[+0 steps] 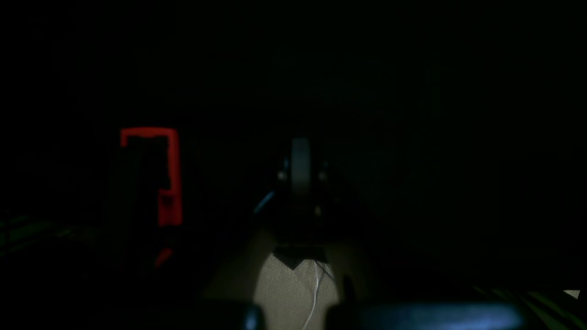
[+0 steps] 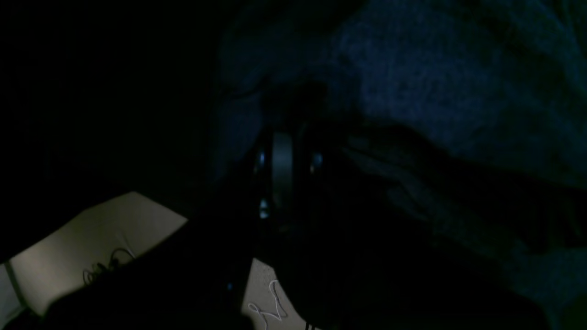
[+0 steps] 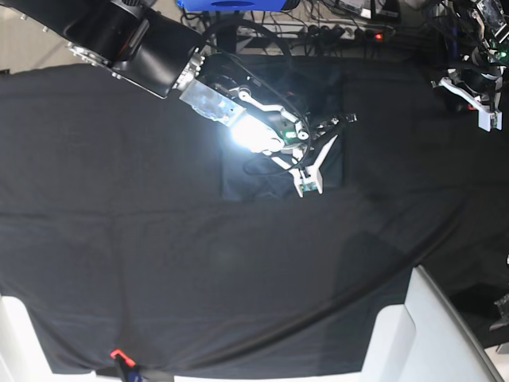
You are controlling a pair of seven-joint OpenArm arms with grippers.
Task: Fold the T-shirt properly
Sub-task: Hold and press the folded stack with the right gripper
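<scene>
The T-shirt [image 3: 238,179] lies as a folded dark rectangle on the black tablecloth [image 3: 119,255], at the far middle of the base view. My right gripper [image 3: 306,181] hangs over its right part, its lamp glaring on the cloth. The right wrist view is very dark. There the fingers [image 2: 282,160] stand together, with bluish T-shirt [image 2: 435,82] knit just beyond them. Whether cloth is pinched between them I cannot make out. My left gripper [image 3: 483,115] stays at the far right, off the shirt. Its fingers [image 1: 300,165] are closed on nothing.
A red clamp [image 1: 169,174] shows in the left wrist view, and another red clamp [image 3: 118,355] grips the table's near edge. White blocks [image 3: 421,318] stand at the near corners. Cables and a power strip [image 3: 350,32] run along the far edge.
</scene>
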